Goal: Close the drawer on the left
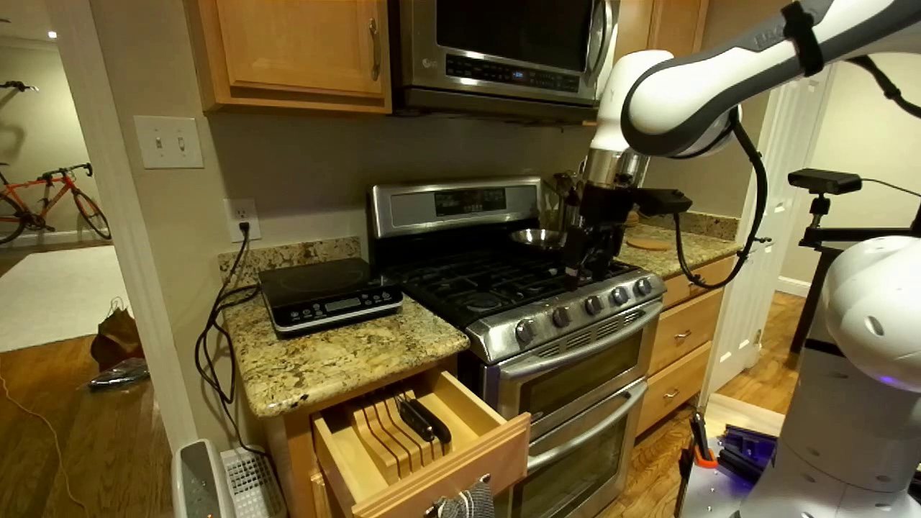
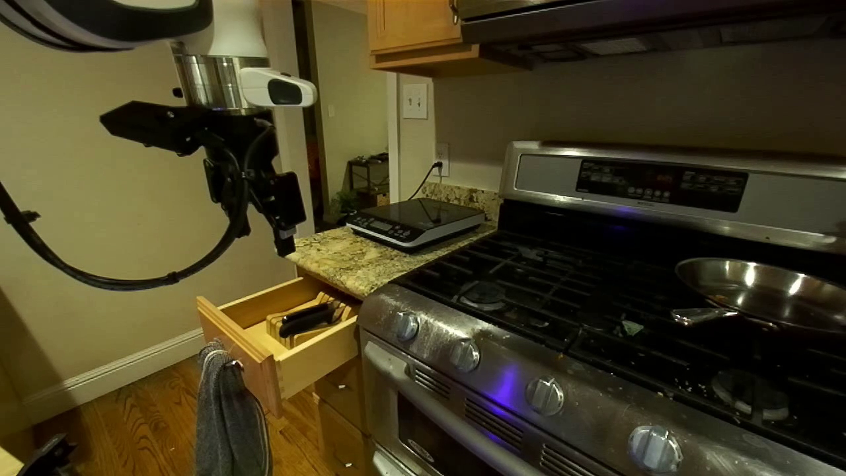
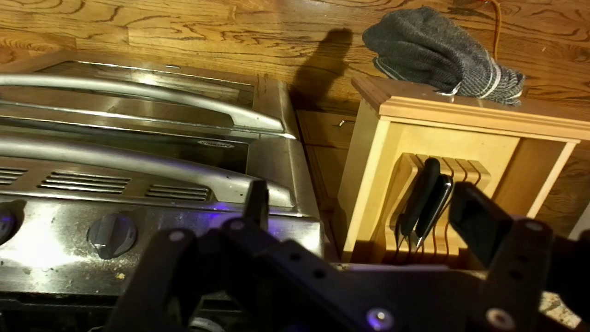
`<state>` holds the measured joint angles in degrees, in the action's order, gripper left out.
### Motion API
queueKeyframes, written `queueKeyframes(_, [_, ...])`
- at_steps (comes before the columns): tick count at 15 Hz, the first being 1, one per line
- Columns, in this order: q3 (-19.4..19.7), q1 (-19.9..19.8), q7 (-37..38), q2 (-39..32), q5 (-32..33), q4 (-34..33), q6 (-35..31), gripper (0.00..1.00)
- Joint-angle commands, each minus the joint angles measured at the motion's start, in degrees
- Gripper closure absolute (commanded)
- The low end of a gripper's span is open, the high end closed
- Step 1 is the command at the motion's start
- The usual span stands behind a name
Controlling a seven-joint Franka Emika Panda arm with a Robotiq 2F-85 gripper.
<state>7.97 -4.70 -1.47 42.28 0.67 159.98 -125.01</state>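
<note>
Honey-oak drawer (image 1: 496, 450) is standing open, push pending

It is jutting out below the granite counter (image 1: 360, 360), left of the stove (image 2: 505, 383) in both exterior views, and black-handled knives (image 3: 426, 203) are lying in its slotted tray (image 1: 388, 439). Your gripper (image 3: 362, 198) is hanging above, not touching the wood, its fingers (image 3: 477, 212) standing wide apart and holding nothing. You are probably lining up; closing is not yet happening. In the wrist view one finger is showing across the tray, the other across the stove, so your next move is likely calling for swinging out past the front panel (image 2: 256, 363), lowering to its outer face, then pushing toward the counter, ideally on bare wood beside the hanging grey towel (image 2: 228, 416).
</note>
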Motion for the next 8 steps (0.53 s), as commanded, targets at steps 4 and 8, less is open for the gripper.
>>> queueKeyframes(4, [-6.13,3.98,1.59,-1.42,-1.5,-0.13,-0.79,0.0])
queueKeyframes(8, [-11.07,7.36,2.96,-2.3,-1.49,-0.2,-1.26,0.0])
